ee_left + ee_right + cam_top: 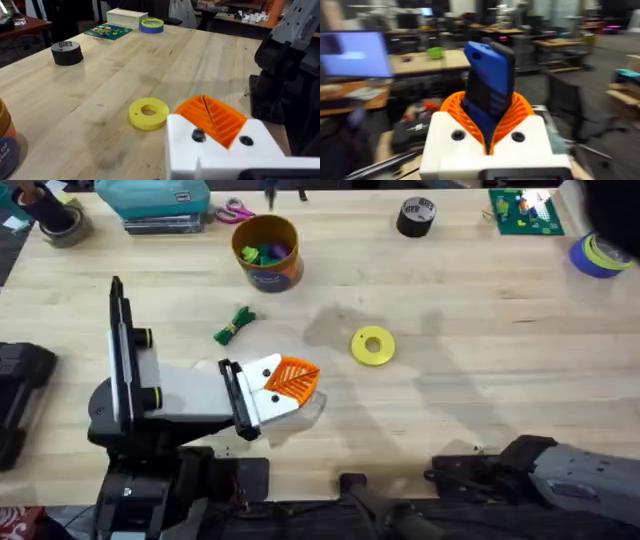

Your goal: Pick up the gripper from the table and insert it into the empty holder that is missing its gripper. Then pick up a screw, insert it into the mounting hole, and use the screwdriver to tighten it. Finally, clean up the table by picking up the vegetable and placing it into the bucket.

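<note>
The right gripper's orange ribbed fingers are clamped on the blue screwdriver, which stands up between them in the right wrist view against a blurred room. That arm rises high from the near right edge of the table in the overhead view, where its fingers are cut off and the screwdriver cannot be made out.

The left gripper rests on the table, pointing right; its two orange pads sit pressed together with nothing between them, as the left wrist view confirms.

From above, the green vegetable lies loose on the table just behind the left gripper, and behind it stands the bucket with colourful toys inside. The left wrist view catches just a sliver of the bucket at its edge. A yellow ring lies just right of the left gripper's tips, and a black tape roll sits well apart at the far side.
</note>
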You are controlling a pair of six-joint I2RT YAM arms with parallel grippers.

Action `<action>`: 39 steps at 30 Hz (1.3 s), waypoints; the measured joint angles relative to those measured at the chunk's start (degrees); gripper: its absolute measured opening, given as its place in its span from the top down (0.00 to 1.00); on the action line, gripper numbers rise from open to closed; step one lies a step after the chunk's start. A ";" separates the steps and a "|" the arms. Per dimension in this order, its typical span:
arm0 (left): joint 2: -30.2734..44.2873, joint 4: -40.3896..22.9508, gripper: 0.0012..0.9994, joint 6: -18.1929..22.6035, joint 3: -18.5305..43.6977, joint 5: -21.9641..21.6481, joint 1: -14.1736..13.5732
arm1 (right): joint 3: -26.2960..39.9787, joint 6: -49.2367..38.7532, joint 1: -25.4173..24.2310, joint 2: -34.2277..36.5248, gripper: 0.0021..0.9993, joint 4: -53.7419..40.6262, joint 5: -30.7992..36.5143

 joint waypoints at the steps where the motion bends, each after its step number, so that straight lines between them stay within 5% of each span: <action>1: 0.00 0.00 1.00 0.02 0.00 0.00 0.00 | -1.27 0.87 0.00 0.00 0.98 1.74 -2.02; 9: 0.00 0.00 1.00 0.02 0.00 0.00 0.00 | -4.60 6.84 0.23 0.00 0.98 7.88 -13.90; 39: 0.00 0.00 1.00 0.02 0.00 0.00 0.00 | -5.37 5.79 4.61 1.14 0.98 10.65 -22.83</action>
